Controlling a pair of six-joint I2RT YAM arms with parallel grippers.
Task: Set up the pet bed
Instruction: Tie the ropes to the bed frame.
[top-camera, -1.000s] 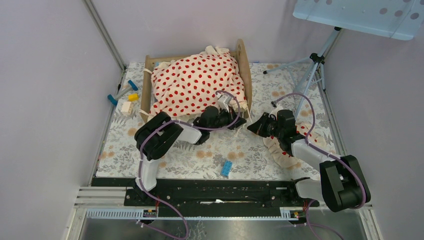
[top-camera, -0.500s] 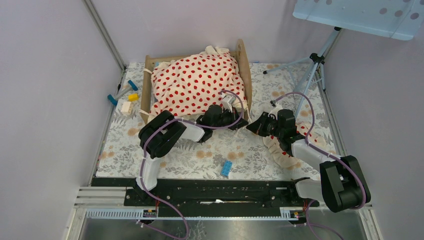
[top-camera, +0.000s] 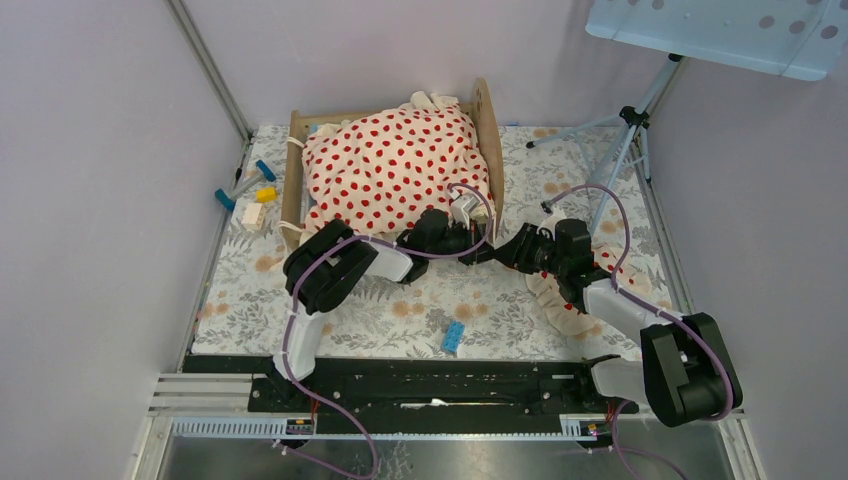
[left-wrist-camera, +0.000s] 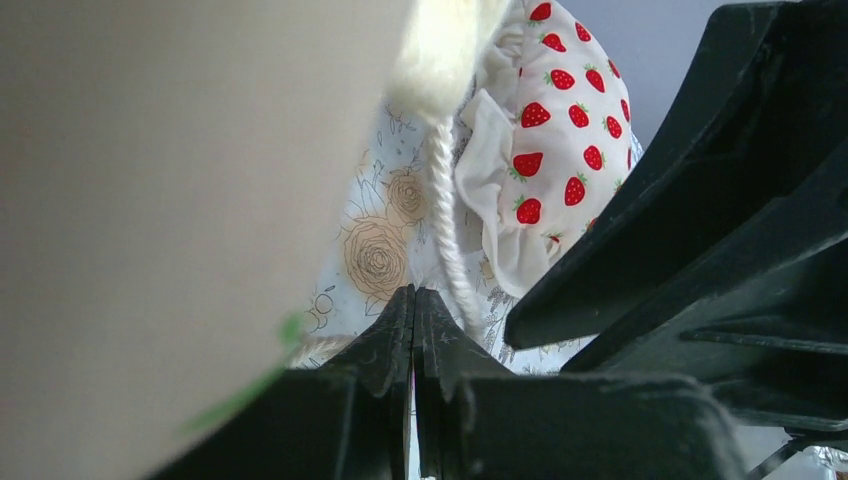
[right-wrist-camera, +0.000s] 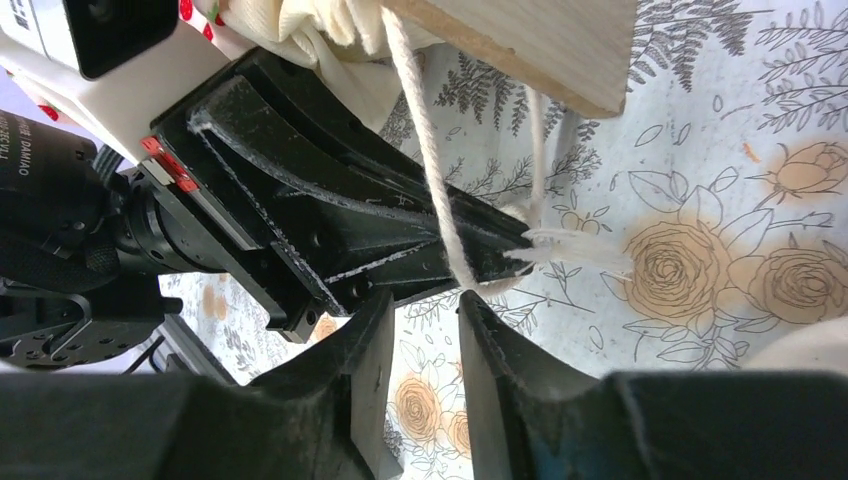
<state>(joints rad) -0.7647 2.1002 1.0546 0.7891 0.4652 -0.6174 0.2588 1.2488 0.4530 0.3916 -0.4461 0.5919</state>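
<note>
– Left gripper (left-wrist-camera: 413, 320) clamped tight at the 5 o'clock corner of the bed (top-camera: 490, 135), viewed from above. I cannot tell whether the cord (right-wrist-camera: 430, 170) is pinched in it or only lies across its tip.

– And the right one?

– Right gripper (right-wrist-camera: 425, 335), nose to nose with it from the 3 o'clock side, stands at a narrow gap and holds nothing. The cord crosses just beyond its tips.

– Where is the bed?

– At 12 o'clock on the mat (top-camera: 400, 310), near the far edge, with its mattress hidden under the blanket (top-camera: 395, 165). The pillow (top-camera: 555, 298) lies apart at 4 o'clock, partly under my right arm.

– How will it handle?

– I judge the frame light and stiff. It is thin wood, so it should slide on the mat at a nudge rather than resist. I would take it by an end board (right-wrist-camera: 520, 40), whose edge looks thin enough for a narrow pinch, or by a side rail. The bedding is another matter: soft, limp and apt to bunch. The cord is thin and could slip from the pads. If I pull hard on it, I expect the whole bed to come along.
</note>
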